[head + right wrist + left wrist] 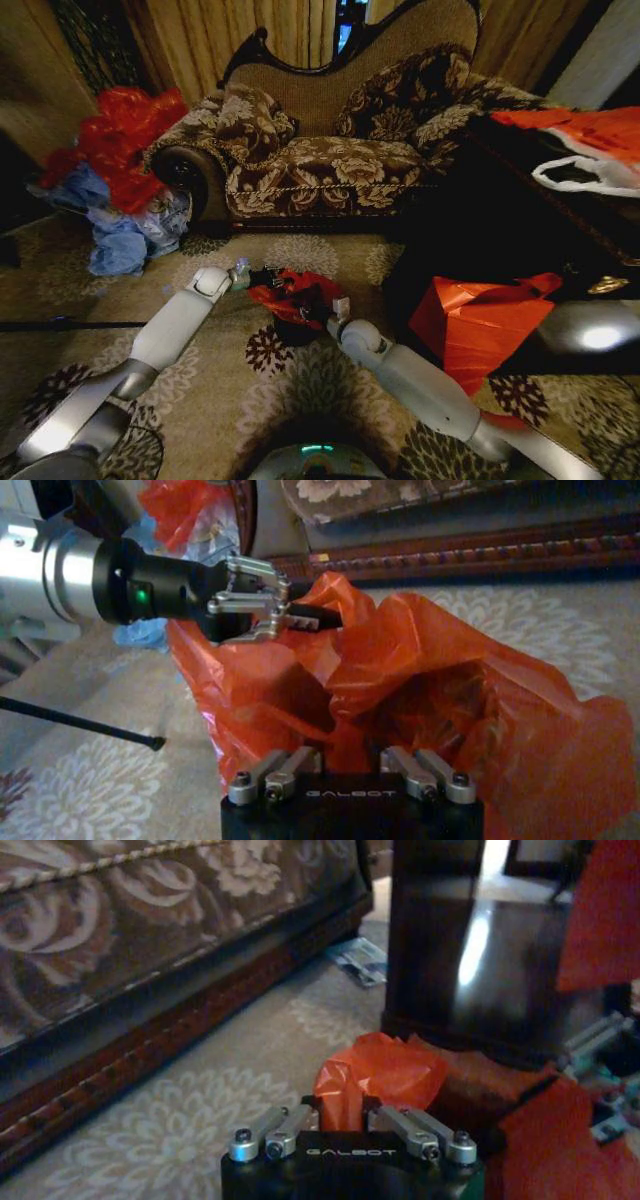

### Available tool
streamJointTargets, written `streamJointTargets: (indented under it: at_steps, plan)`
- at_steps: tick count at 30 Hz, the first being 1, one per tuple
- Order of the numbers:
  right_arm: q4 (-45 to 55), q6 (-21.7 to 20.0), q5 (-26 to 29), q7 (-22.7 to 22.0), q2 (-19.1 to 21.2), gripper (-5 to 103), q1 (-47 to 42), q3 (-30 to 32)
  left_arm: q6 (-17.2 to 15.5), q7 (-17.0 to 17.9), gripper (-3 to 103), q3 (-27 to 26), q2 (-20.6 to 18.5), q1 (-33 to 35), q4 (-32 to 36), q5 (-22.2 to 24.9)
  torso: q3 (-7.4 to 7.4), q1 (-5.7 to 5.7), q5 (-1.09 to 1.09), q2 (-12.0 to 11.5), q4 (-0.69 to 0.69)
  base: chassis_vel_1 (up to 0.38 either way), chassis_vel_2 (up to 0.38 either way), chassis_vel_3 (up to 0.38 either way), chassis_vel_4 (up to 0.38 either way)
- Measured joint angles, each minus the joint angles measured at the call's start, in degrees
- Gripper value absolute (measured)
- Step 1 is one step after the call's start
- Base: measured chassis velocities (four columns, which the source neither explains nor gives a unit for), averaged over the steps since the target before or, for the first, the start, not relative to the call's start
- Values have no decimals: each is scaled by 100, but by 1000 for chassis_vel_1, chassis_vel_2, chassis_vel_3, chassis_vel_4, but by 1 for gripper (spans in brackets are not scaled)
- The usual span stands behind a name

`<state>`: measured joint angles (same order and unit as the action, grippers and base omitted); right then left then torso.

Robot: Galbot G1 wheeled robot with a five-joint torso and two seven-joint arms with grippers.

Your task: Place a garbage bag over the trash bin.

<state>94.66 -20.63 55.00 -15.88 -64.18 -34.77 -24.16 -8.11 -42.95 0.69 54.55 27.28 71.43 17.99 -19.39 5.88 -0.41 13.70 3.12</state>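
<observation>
The garbage bag (297,292), thin crinkly red plastic, is bunched over the trash bin (292,333), whose dark body shows just below it on the carpet. My left gripper (262,279) reaches in from the left and is closing on the bag's edge. The right wrist view shows that left gripper (318,620) closing on a fold of the bag (430,682). My right gripper (326,309) comes in from the right side, closing on the bag's near edge (350,751). In the left wrist view the bag (385,1069) rises straight out of the left gripper (345,1108).
A floral sofa (320,160) stands behind the bin. A heap of red and blue bags (120,170) lies at its left. A dark wooden table (500,230) stands on the right, with a red-orange plastic sheet (480,320) hanging at its front. A thin black rod (60,325) lies on the carpet.
</observation>
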Motion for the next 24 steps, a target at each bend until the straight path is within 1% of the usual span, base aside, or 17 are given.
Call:
streamJointTargets:
  at_steps: [2,3,4,5,6,7,8,9,12,14,15,18,19,20,21,23,24]
  plan:
    - [41,65,-1,-22,2,13,-19,-5,-114,293,20,-17,1,64,93,284,0,0,0,0,0,0,0,0,0]
    - [41,65,-1,-22,2,13,-19,-5,-114,293,20,-17,1,64,93,284,0,0,0,0,0,0,0,0,0]
    - [60,80,-1,-33,2,13,-27,-5,-190,455,12,-30,8,90,140,401,0,0,0,0,0,0,0,0,0]
    - [74,96,0,-60,1,7,-35,-5,-248,635,8,-45,29,119,181,501,0,0,1,0,0,0,0,0,0]
    - [81,103,1,-80,0,2,-41,-5,-277,770,8,-48,48,142,202,559,0,0,0,0,0,0,0,0,0]
    - [81,103,1,-80,0,2,-41,-5,-277,770,8,-48,48,142,202,559,0,0,0,0,0,0,0,0,0]
    - [87,115,1,-96,0,1,-56,0,-308,922,2,-50,74,170,224,605,0,0,0,0,0,0,0,0,0]
    - [101,126,1,-117,0,1,-80,23,-330,1037,0,-55,101,195,239,624,0,0,0,0,0,0,0,0,0]
    - [138,138,1,-153,9,0,-107,57,-347,1167,0,-60,124,223,266,642,0,0,0,0,0,0,0,0,0]
    - [362,157,1,-252,107,0,-208,177,-485,1561,0,-98,140,351,440,835,0,0,1,0,0,0,0,0,0]
    - [362,157,1,-252,107,0,-208,177,-485,1561,0,-98,140,351,440,835,0,0,1,0,0,0,0,0,0]
    - [705,167,3,-434,247,0,-312,293,-562,1806,0,-242,129,486,573,929,0,0,1,0,0,0,0,0,0]
    - [880,172,29,-539,306,0,-366,342,-613,1983,0,-312,124,551,632,995,0,0,0,0,0,0,0,0,0]
    - [880,172,29,-539,306,0,-366,342,-613,1983,0,-312,124,551,632,995,0,0,0,0,0,0,0,0,0]
    - [1027,173,68,-612,359,0,-418,377,-652,2155,0,-358,119,597,675,1060,0,0,0,0,0,0,0,0,0]
    - [1282,173,107,-672,471,0,-540,426,-713,2741,0,-463,108,705,791,1238,0,0,0,0,0,0,0,0,0]
    - [1282,173,107,-672,471,0,-540,426,-713,2741,0,-463,108,705,791,1238,0,0,0,0,0,0,0,0,0]
